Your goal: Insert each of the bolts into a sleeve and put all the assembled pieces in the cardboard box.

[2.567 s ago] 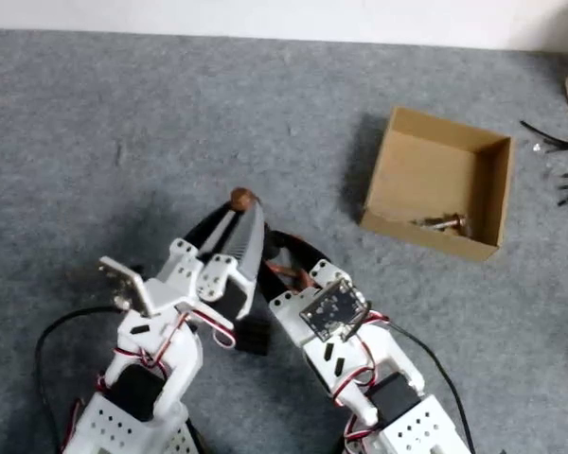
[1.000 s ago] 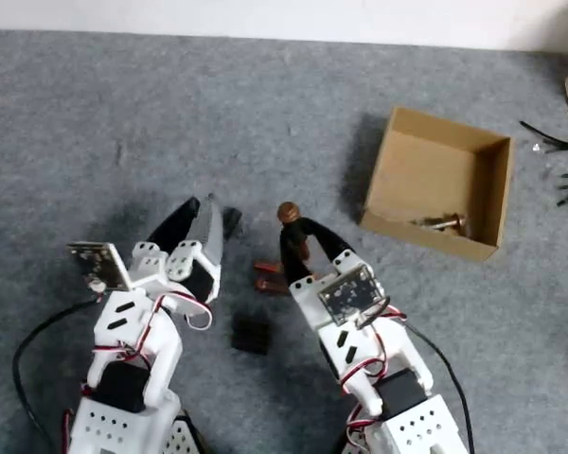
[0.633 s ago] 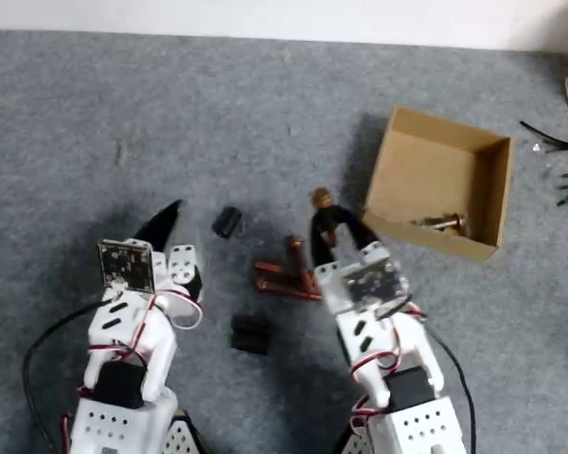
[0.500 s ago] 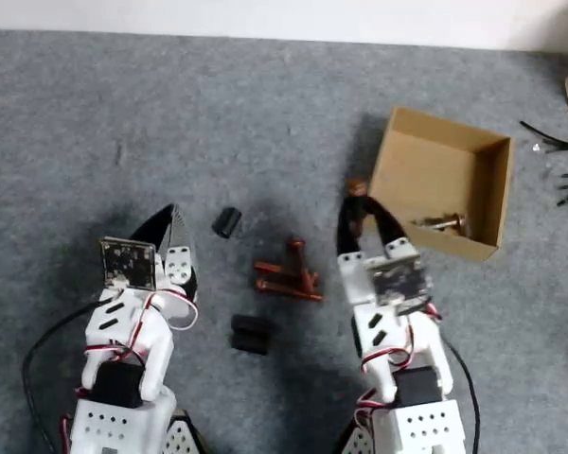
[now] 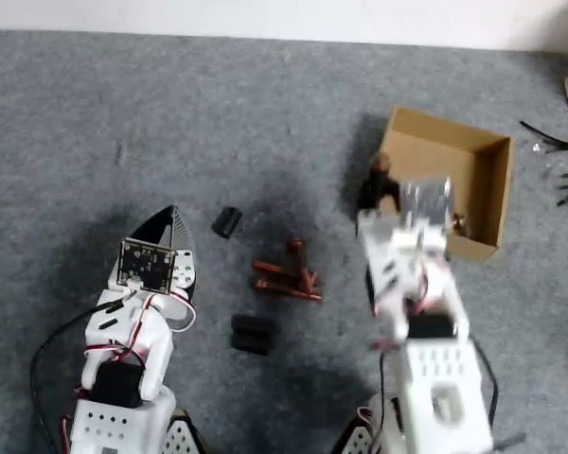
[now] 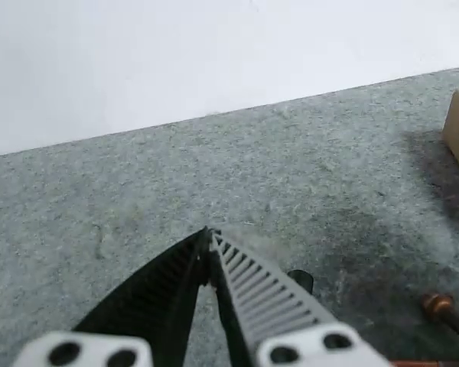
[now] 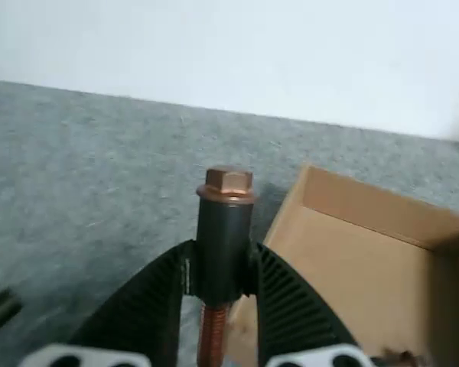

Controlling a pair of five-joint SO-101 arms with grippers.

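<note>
Your right gripper [image 7: 223, 264] is clamped narrowly around a copper-coloured bolt in a black cylindrical sleeve [image 7: 224, 237]. It holds the piece upright: the hexagonal head stands above the fingertips and the threaded shank hangs below between them. In the high view the right gripper [image 5: 377, 194] sits at the near outer wall of the open brown cardboard box [image 5: 445, 130], and the held piece is just outside that wall. From the wrist, the box [image 7: 367, 206] lies just beyond the gripper and to one side.

Your left gripper [image 6: 209, 237] is closed with its tips meeting and nothing between them. In the high view it [image 5: 173, 216] hovers over the grey felt-covered desk [image 5: 123, 113]. A loose short black sleeve [image 5: 227, 222] lies just beside its tips, on the side towards the right arm. A cluster of loose copper-coloured bolts [image 5: 284, 276] lies between the two arms, nearer the left gripper than the box. A dark black piece [image 5: 252, 334] sits on the near side of the bolts, close to the left arm's body; you cannot tell whether it is one sleeve or two.
</note>
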